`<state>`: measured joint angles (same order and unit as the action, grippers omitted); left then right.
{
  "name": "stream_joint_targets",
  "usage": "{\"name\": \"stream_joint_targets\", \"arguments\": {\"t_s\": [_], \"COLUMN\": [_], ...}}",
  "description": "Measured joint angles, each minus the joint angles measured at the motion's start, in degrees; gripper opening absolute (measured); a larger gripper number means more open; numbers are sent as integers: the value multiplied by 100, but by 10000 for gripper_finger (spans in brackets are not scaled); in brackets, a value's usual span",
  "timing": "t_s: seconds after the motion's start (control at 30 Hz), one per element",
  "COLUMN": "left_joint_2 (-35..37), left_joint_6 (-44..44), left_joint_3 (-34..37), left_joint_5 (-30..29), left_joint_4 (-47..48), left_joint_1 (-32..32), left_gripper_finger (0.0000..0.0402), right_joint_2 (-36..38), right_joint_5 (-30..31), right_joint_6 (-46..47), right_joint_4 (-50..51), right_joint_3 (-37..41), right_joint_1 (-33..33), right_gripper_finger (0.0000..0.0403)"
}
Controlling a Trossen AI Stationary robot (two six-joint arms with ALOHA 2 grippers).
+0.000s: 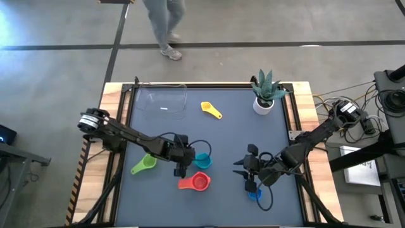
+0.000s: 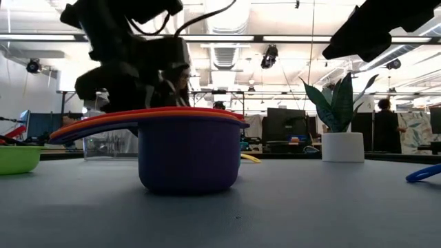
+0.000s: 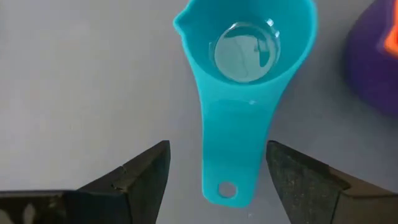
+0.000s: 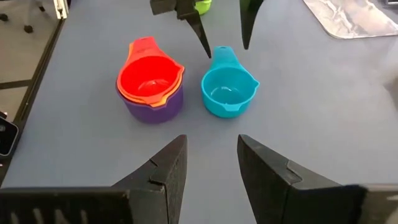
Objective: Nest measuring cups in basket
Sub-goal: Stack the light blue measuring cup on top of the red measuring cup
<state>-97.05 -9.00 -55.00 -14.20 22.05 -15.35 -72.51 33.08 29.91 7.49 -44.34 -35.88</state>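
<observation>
The light blue cup (image 3: 249, 81) lies on the bench just beside the nested red stack (image 4: 151, 87). Its handle points left between the left gripper (image 3: 217, 180), whose 2 fingers stand open on either side of it, gripping nothing. The right gripper (image 4: 211, 165), partly open and empty, waits farther from the stack.
</observation>
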Motion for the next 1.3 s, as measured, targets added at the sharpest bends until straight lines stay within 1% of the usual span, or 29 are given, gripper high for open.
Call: {"name": "stream_joint_targets", "arguments": {"t_s": [0.1, 0.27, 0.4, 0.6, 0.8, 0.87, 1.0, 1.13, 1.2, 1.3], "left_joint_2": [-55, -157, -227, -252, -219, -174, -16, 255, 375, 504], "left_joint_6": [48, 242, 366, 552, 686, 721, 749, 627, 391, -346], "left_joint_3": [62, 186, 184, 184, 94, 8, -295, -637, -825, -1165], "left_joint_5": [40, 341, 473, 478, 432, 304, 33, 15, 23, 153], "left_joint_4": [-140, -623, -675, -687, -637, -485, 282, 981, 1371, 1949], "left_joint_1": [70, 208, 276, 277, 281, 281, 278, 189, 80, -149], "left_gripper_finger": [249, 240, 208, 121, 120, 120, 122, 123, 123, 124], "right_joint_2": [0, 0, 0, 0, 0, 0, -2, -2, -2, -2], "right_joint_5": [0, 7, 7, 11, 13, 13, 13, 12, 12, 11], "right_joint_6": [-12, -47, -49, -75, -127, -133, -140, -142, -142, -140], "right_joint_4": [-11, -14, -11, -11, -9, -9, -7, -3, 12, 13], "right_joint_3": [0, 1, 1, 0, 0, 0, 0, 0, 0, 0], "right_joint_1": [0, 0, 0, 0, 0, 0, 0, 0, 0, 0], "right_gripper_finger": [132, 132, 132, 132, 132, 132, 132, 132, 132, 132]}}
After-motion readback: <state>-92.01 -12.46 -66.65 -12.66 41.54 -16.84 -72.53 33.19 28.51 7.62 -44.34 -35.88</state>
